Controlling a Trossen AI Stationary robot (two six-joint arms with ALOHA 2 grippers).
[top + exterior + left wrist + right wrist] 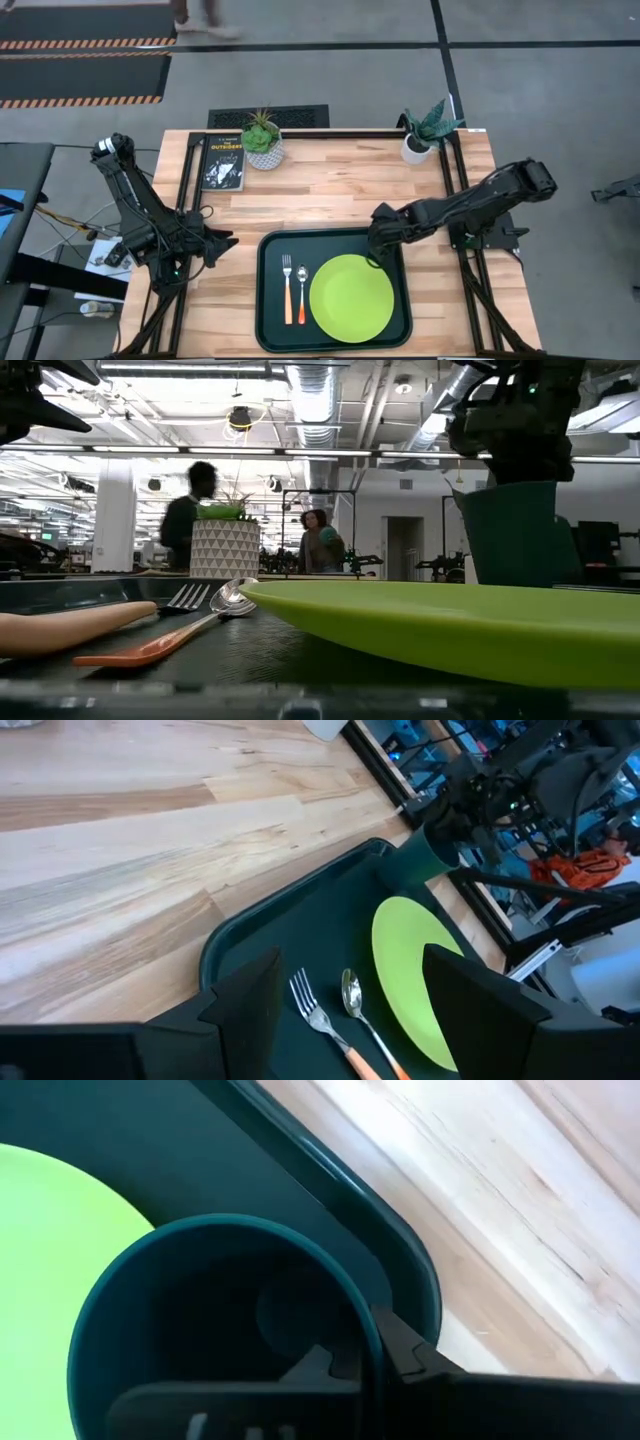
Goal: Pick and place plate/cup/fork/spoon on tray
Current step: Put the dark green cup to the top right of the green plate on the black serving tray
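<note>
The dark tray (262,300) lies at the table's near middle. On it the lime-green plate (350,298) lies flat, with the fork (287,290) and the spoon (301,290) side by side to its left. The dark teal cup (520,535) stands upright over the tray's far right corner, beside the plate's far rim, with my right gripper (378,250) shut on it from above. My left gripper (345,985) waits open at the table's left edge, touching nothing. My right gripper holds the cup by its rim (372,1342), one finger inside (320,1365) and one outside (410,1355), on the side toward the tray's right rim. The fingers come steeply from above. The cup is upright; the plate hides its base, so whether it rests on the tray does not show.
A white pot with a plant (263,145) and a black book (222,162) stand at the far left, another potted plant (420,135) at the far right. Bare wood lies between them and the tray. People (190,510) move in the room behind.
</note>
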